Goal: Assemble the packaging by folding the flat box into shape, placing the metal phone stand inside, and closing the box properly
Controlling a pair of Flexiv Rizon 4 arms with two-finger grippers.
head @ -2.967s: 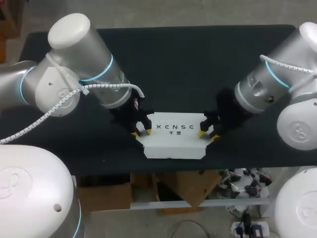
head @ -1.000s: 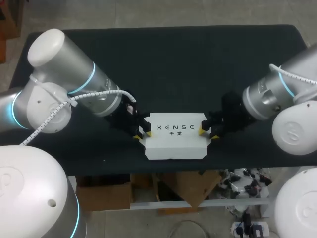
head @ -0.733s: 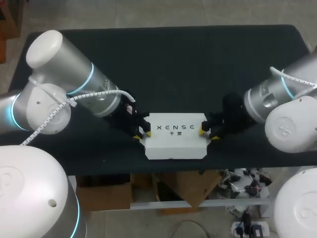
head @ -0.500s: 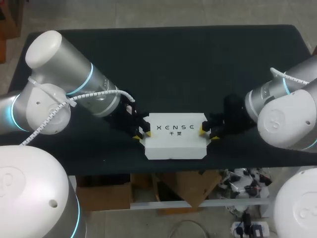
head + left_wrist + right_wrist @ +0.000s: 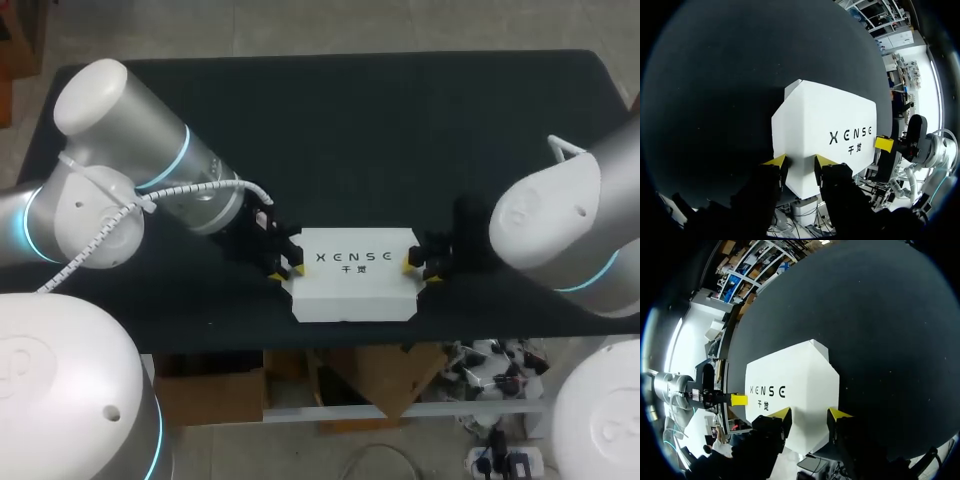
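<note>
- White cardboard box [image 5: 350,290] with dark lettering on its top face lies on the black table [image 5: 400,120]. It sits near the table's front edge, about midway between its two sides.
- From above, the box looks folded into shape, with its top face down flat. Its corners are cut at a slant, so each short end narrows.
- My left gripper [image 5: 286,271] sits right at the box's left short end, towards the front corner. The left arm [image 5: 150,170] comes in low from the left side.
- In the left wrist view, the narrowed end of the box lies directly ahead of that gripper and reaches into it. The rest of the box stretches away from it across the table.
- I cannot tell whether the left gripper is clamped on that end or only resting against it.
- My right gripper [image 5: 420,271] sits at the opposite short end, also towards the front corner. The right arm [image 5: 550,235] comes in from the right side.
- The right wrist view shows the same layout mirrored, with the box's near end running into the gripper and the lettered top face beyond it.
- I cannot tell the right gripper's grip either.
- The two grippers face each other with the whole box between them. Each wrist view shows the other gripper at the far end of the box.
</note>
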